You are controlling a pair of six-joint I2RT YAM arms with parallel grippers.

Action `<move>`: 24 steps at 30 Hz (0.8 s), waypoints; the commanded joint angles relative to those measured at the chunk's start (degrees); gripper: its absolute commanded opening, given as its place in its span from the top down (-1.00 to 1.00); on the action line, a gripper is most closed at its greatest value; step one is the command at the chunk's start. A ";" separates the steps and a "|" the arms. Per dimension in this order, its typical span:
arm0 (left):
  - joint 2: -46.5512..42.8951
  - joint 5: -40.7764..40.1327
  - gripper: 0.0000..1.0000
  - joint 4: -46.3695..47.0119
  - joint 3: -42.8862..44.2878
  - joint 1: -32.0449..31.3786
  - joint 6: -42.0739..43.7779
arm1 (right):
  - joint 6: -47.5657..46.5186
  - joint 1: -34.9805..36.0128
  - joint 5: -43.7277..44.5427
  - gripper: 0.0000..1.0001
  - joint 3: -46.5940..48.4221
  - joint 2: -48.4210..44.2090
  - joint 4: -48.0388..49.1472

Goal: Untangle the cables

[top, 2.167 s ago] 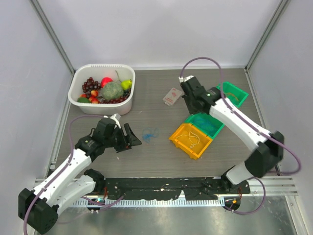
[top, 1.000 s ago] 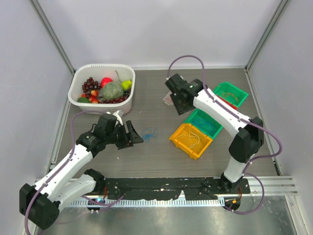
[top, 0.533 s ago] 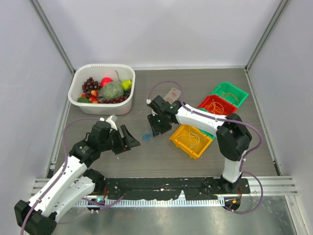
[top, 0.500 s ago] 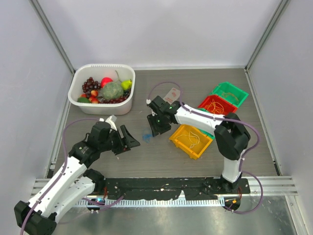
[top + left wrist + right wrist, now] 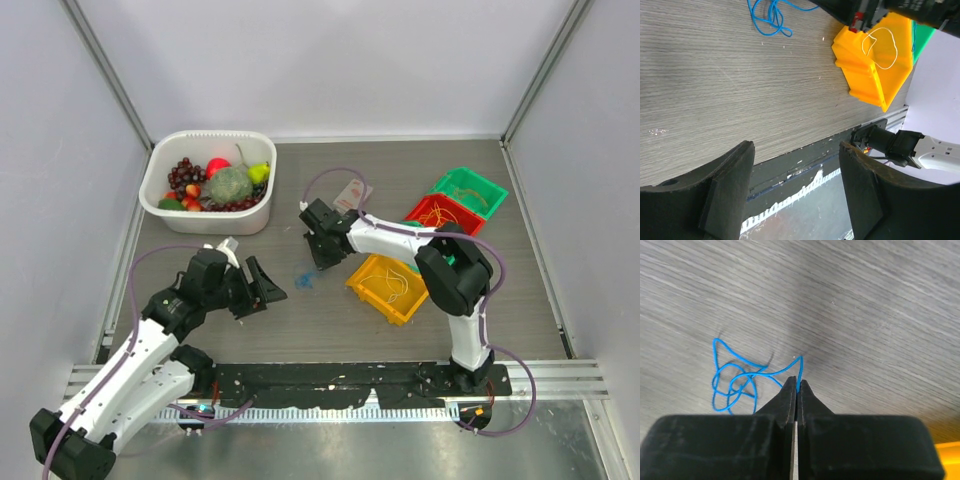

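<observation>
A tangled blue cable [image 5: 303,277] lies on the wooden table between the two arms. My right gripper [image 5: 318,262] has come down at the cable's right edge. In the right wrist view this gripper [image 5: 797,385] is shut on one raised loop of the blue cable [image 5: 735,377], with the rest of the cable coiled to its left. My left gripper [image 5: 268,285] hovers just left of the cable, open and empty. The left wrist view has its fingers [image 5: 730,175] wide apart and the blue cable [image 5: 771,15] at the top. A white cable [image 5: 395,282] lies in the yellow bin [image 5: 372,292].
A red bin [image 5: 440,213] holding thin wire and a green bin [image 5: 470,190] stand at the right, behind the yellow one. A white tub of fruit [image 5: 208,182] is at the back left. A small packet [image 5: 352,195] lies behind the right gripper.
The right arm swung from the bins leftward and down to the blue cable, and its jaws shut on a loop. The left gripper drew back slightly toward the near left.
</observation>
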 commanded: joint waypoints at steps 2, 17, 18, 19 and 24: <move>1.80 1.72 -0.33 4.07 1.95 0.19 0.24 | -1.39 0.11 -0.33 0.99 5.66 -9.31 -5.20; 3.47 -0.21 -0.40 6.73 12.75 0.28 9.02 | -4.46 -3.05 -24.49 0.98 13.05 -22.41 -10.07; 3.56 -1.35 -0.35 5.85 13.46 0.28 9.46 | -4.12 -3.32 -26.33 0.98 13.05 -23.02 -9.71; 3.13 -2.14 -0.33 5.40 13.98 0.28 9.64 | -3.85 -3.76 -26.69 0.99 12.88 -23.38 -9.36; 1.19 -2.33 -0.53 10.13 12.32 0.28 7.54 | -3.41 -4.64 -31.00 0.99 12.35 -24.70 -8.05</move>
